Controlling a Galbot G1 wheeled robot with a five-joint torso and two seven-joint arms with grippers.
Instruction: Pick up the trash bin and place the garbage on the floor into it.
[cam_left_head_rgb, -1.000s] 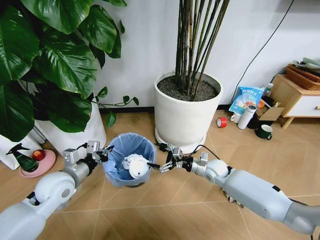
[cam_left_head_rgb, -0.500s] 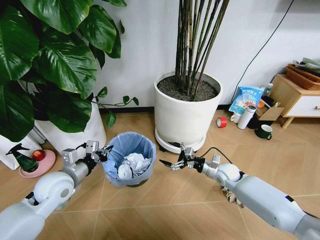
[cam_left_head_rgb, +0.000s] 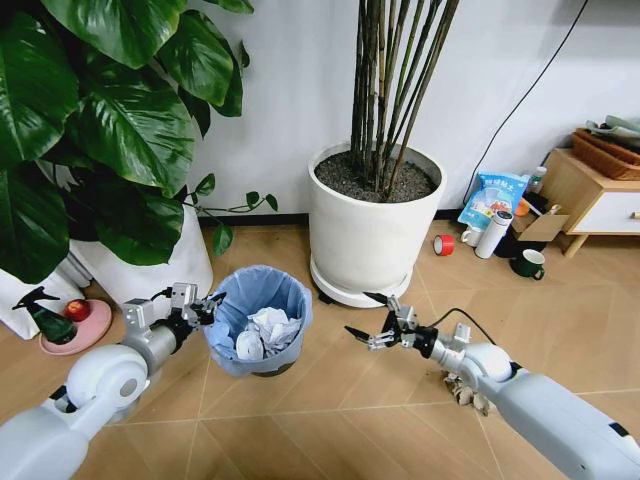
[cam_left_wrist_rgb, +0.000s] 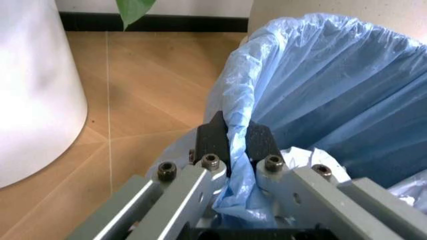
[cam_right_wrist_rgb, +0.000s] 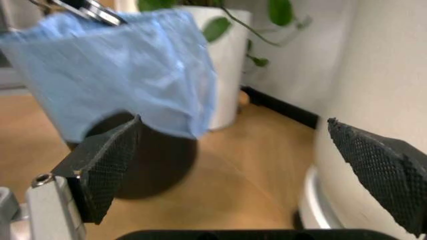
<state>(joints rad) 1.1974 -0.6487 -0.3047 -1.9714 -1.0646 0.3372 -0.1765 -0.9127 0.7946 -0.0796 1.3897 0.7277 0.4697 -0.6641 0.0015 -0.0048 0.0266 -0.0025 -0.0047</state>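
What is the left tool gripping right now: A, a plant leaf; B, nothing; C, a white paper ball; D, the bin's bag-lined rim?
D: the left tool is shut on the blue-lined rim of the trash bin, liner pinched between its fingers.

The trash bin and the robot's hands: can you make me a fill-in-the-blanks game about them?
1. The left hand is shut on the rim of the ____.
2. The bin's plastic liner is coloured light ____.
3. The right hand has its fingers ____ and holds nothing.
4. Inside the trash bin lie crumpled white ____ balls.

Missing words: trash bin; blue; open; paper
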